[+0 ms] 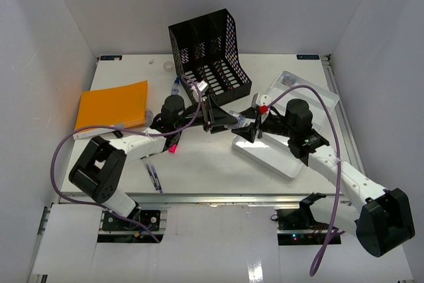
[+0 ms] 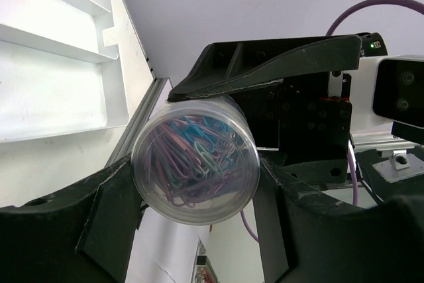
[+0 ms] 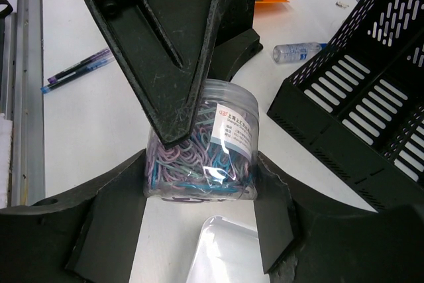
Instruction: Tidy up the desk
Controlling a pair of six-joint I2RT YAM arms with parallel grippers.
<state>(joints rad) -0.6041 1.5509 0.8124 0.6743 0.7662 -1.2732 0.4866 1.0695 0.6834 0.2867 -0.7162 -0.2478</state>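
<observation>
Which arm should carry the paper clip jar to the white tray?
Right, probably. The right gripper and left gripper both clamp the jar, but the white tray lies on the right gripper's side; the left would reach across.

1 view above desk [image 1: 205, 164], 2 close wrist views sharing paperclip jar [image 2: 195, 167]

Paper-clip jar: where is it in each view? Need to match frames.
Top external: paper-clip jar at centre, just below the black file rack, mostly hidden.
Left wrist: centre, seen end-on.
Right wrist: centre, label facing camera.
Shared landmark: the rack, in top and right wrist views only.
</observation>
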